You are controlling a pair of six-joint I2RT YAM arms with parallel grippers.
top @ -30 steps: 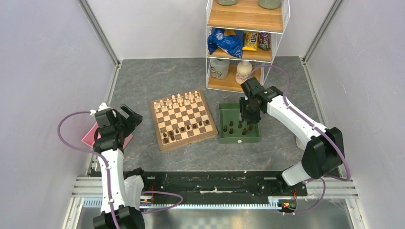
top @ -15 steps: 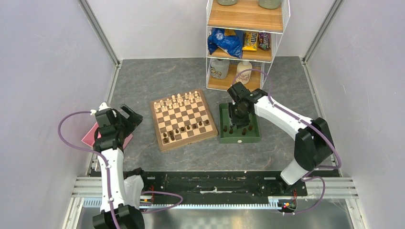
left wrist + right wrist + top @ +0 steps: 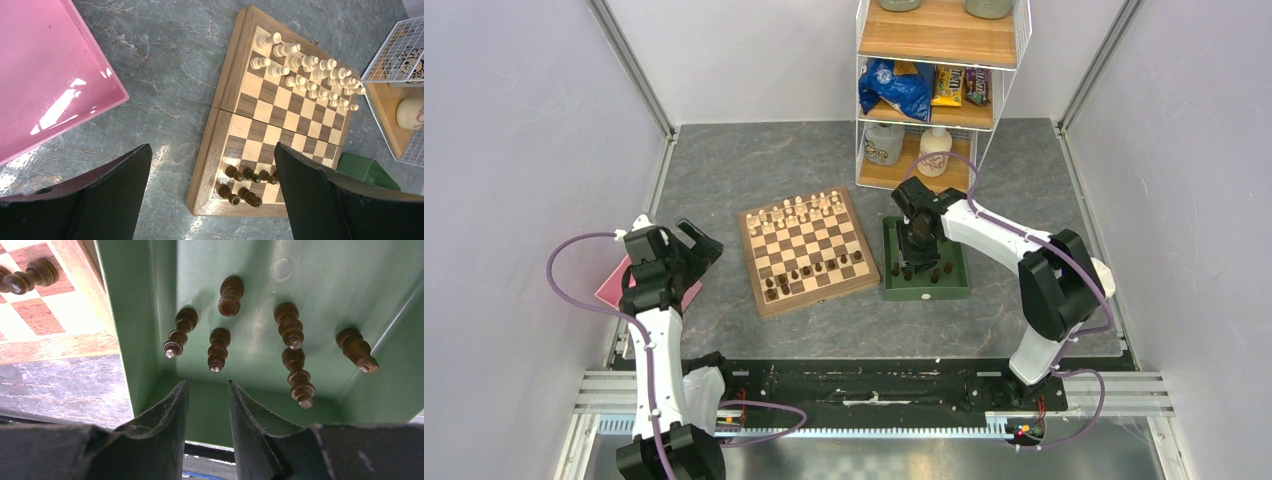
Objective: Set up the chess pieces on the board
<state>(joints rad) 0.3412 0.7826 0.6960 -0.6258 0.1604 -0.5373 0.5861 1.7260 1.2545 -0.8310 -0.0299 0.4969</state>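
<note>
The board (image 3: 807, 250) lies at the table's middle. Several dark-brown chess pieces (image 3: 814, 272) stand on its two near rows; some also show in the left wrist view (image 3: 245, 175). Several more dark pieces (image 3: 219, 349) stand in the dark-green tray (image 3: 135, 315). My right gripper (image 3: 914, 247) hangs over the tray's left part, its fingers (image 3: 170, 410) a narrow gap apart with nothing between them (image 3: 208, 384). My left gripper (image 3: 211, 150) is wide open and empty, left of the board (image 3: 280, 105), above the table.
Cream chessmen (image 3: 794, 212) fill the board's far rows. The green tray (image 3: 927, 291) sits right of the board. A pink tray (image 3: 612, 287) lies under the left arm. A wire shelf (image 3: 934, 90) with snacks and bottles stands behind the tray.
My right gripper has moved slightly left over the green tray. The left arm has not moved.
</note>
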